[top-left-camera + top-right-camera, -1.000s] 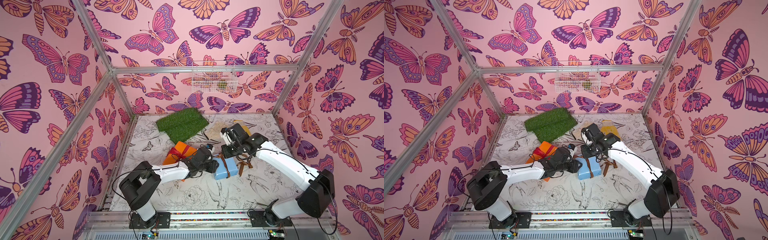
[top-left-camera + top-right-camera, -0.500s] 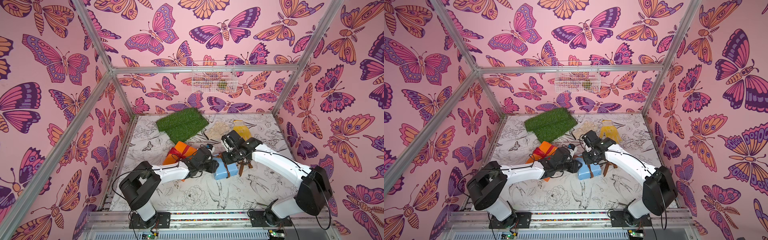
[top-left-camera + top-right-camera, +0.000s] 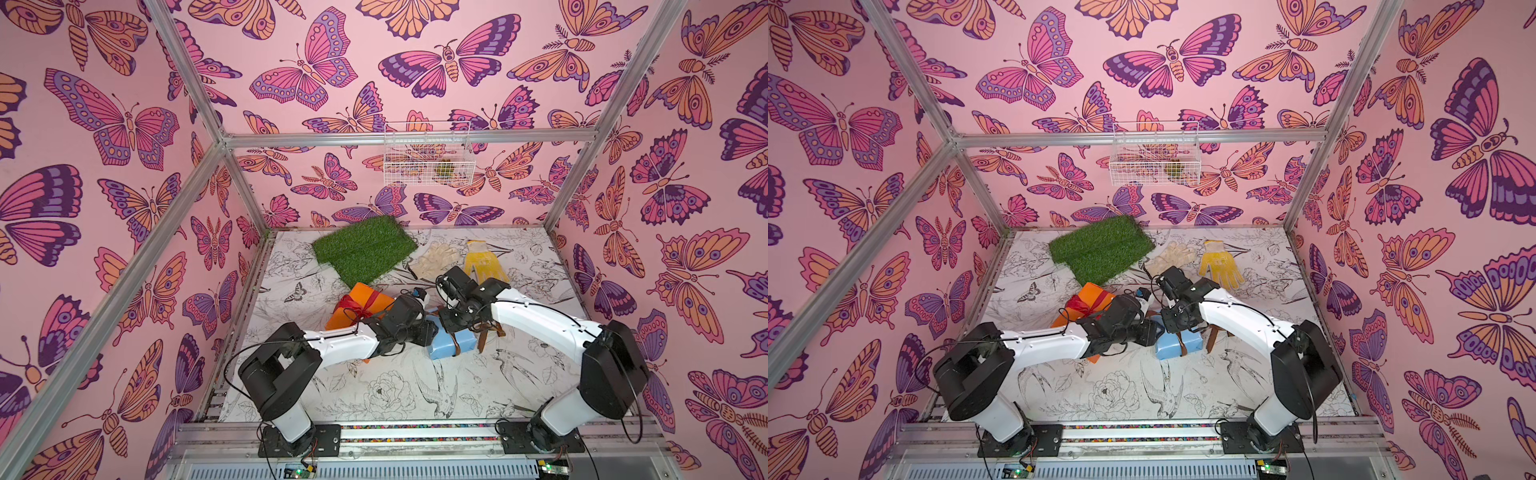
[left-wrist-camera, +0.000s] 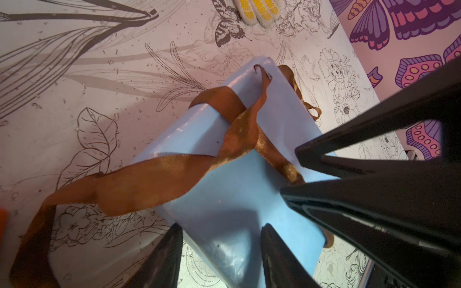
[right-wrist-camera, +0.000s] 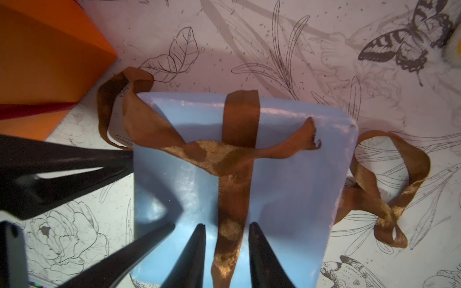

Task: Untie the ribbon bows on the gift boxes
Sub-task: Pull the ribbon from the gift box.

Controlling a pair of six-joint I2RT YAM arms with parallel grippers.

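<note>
Between butterfly walls, possibly gritty tabletop

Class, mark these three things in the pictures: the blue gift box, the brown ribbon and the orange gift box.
blue gift box [image 5: 287, 194]: right wrist view, bare top face.
brown ribbon [image 4: 149, 179]: left wrist view, wide loose strand.
orange gift box [image 5: 45, 49]: right wrist view, plain orange face.

The left arm and right arm wear white shells, bulky black joints, thin black cables, tapered black fingers.
</note>
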